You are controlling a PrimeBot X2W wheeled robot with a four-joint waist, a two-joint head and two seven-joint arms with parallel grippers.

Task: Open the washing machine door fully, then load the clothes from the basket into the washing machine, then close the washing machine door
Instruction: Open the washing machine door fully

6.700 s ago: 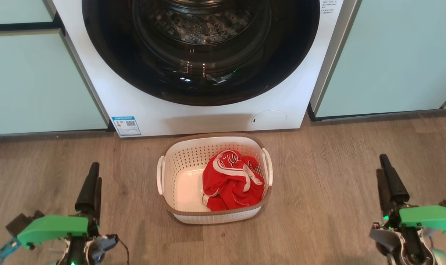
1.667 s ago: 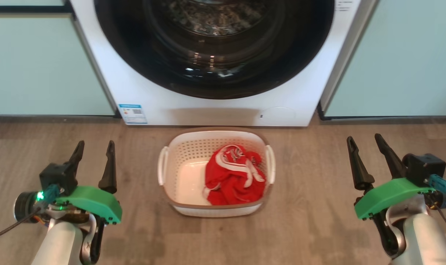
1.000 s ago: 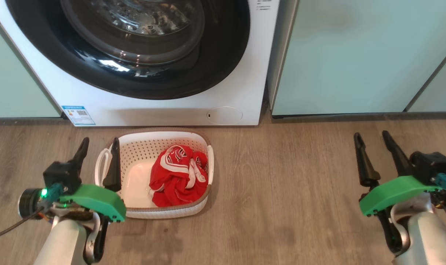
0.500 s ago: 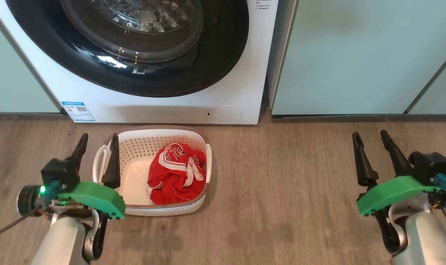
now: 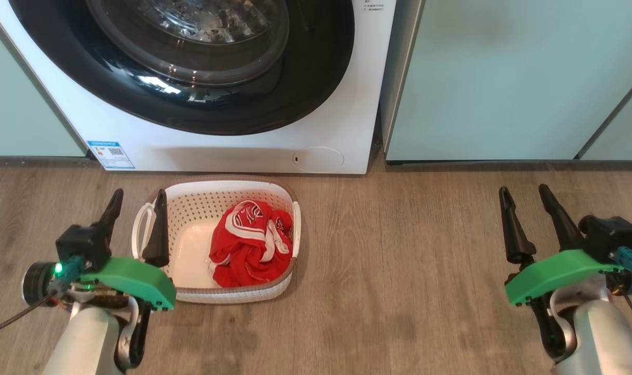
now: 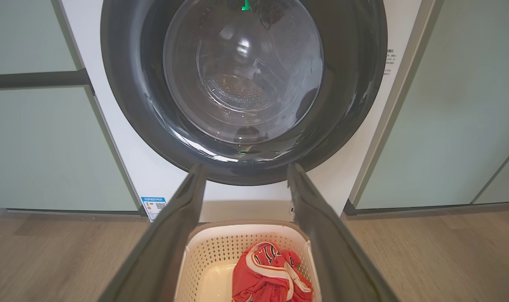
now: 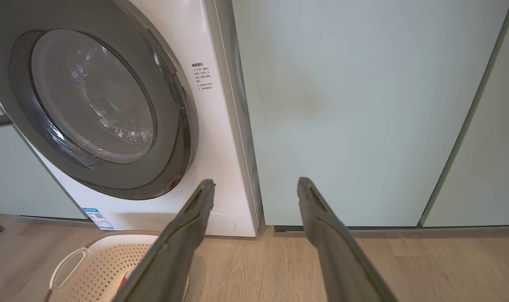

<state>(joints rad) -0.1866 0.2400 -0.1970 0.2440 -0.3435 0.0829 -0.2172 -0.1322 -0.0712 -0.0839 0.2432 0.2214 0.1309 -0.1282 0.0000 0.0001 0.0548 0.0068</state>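
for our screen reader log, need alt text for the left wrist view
A closed washing machine door, black-rimmed with clear glass, faces the camera. Below it, the open left gripper frames the basket, red clothes inside.

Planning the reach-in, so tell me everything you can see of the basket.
The basket is cream-white plastic, rounded, with perforated walls, a brown woven-look rim and a white handle at each short end. It stands upright on the wood floor before the washing machine, with a red garment in its right half.
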